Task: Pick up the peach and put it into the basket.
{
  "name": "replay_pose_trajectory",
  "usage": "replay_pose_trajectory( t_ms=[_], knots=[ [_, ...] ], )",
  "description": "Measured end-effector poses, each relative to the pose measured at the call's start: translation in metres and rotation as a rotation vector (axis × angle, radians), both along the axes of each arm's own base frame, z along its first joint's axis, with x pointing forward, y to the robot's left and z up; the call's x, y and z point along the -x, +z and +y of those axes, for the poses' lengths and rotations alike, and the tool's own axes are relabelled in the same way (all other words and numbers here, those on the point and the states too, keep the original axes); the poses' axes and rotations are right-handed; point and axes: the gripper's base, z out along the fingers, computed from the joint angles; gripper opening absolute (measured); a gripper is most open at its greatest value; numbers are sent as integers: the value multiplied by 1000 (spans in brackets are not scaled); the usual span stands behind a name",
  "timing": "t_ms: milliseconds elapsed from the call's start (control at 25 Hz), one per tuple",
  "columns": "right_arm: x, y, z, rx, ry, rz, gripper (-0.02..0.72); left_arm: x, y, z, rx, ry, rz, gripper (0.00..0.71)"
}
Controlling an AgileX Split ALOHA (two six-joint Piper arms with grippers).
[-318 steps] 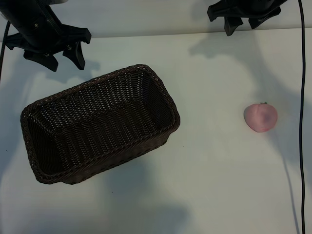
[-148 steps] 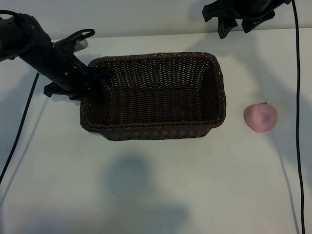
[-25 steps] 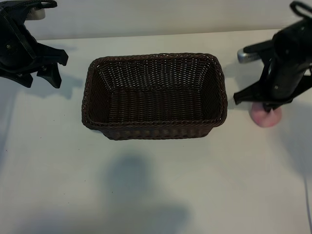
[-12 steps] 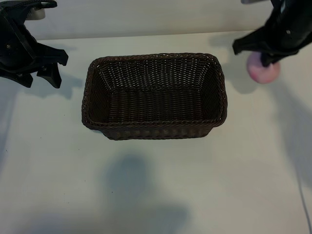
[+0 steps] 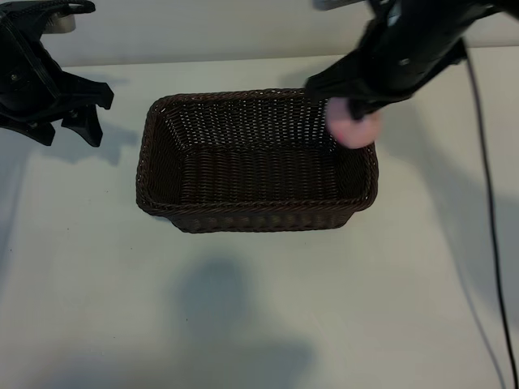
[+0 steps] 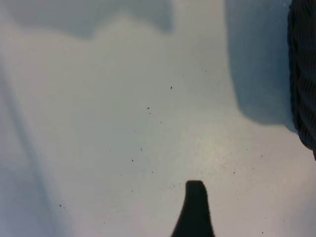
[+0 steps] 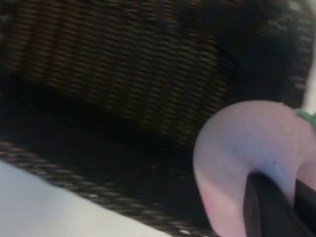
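The right gripper (image 5: pixel 354 113) is clamped on the peach (image 5: pixel 352 128) and holds it in the air over the basket (image 5: pixel 243 217), just inside the basket's right end near its far corner. The left gripper (image 5: pixel 79 121) hangs over the table (image 5: pixel 243 324) just off the basket's left end, its fingers apart and holding nothing
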Motion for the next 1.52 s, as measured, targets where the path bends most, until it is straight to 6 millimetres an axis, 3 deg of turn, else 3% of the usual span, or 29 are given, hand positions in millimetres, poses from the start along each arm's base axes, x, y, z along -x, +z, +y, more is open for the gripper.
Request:
replay_pose_trajectory(
  t_ms=[200,520,720,920,1080,1280,1520],
  knots=[
    [5,-7,33,-32,66,-45,44,0,0,0,0,0,0,596],
    [-21,-81,56,15,79,27,44,0,0,0,0,0,3,596],
    [-27,-110,60,38,81,62,45,0,0,-1,9,2,5,596],
    [-28,-111,61,36,80,57,91,0,0,-1,10,2,5,596],
    [-29,-106,61,43,83,71,249,0,0,-1,10,3,5,596],
    [-33,-79,65,48,102,79,462,0,0,-1,11,6,6,596],
    [-36,-41,68,46,122,71,501,0,0,-1,11,6,5,596]
  ],
)
